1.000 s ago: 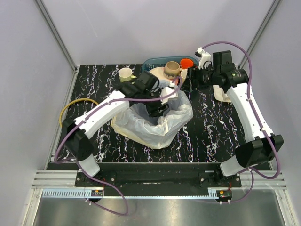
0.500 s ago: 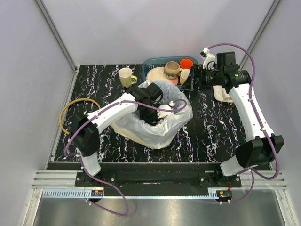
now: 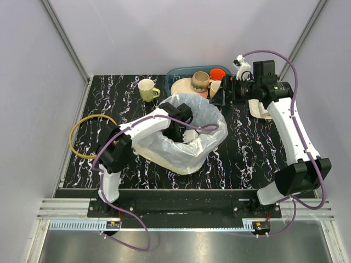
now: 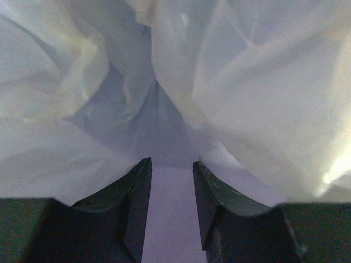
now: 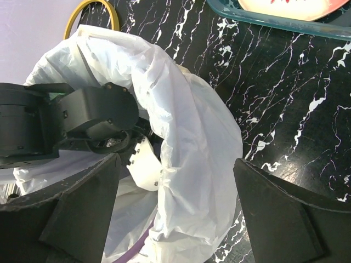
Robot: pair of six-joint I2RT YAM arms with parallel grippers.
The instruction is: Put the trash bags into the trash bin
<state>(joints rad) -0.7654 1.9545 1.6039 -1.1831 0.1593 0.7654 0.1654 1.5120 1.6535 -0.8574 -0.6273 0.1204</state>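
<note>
large translucent cream-white film sack (image 3: pixel 211 131) sits open on counter (image 3: pixel 247 153); we see no blue bin. left end effector (image 4: pixel 171 164) inside sack, narrowly parted, empty. right end effector (image 5: pixel 176 161) wide apart, empty. our worry: film snags fingers, sack drags along.

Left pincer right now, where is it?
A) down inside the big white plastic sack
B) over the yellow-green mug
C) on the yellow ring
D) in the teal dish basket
A: the left wrist view shows the left pincer open with the white film of the large sack all around it, and from above it sits inside the sack's mouth.
</note>
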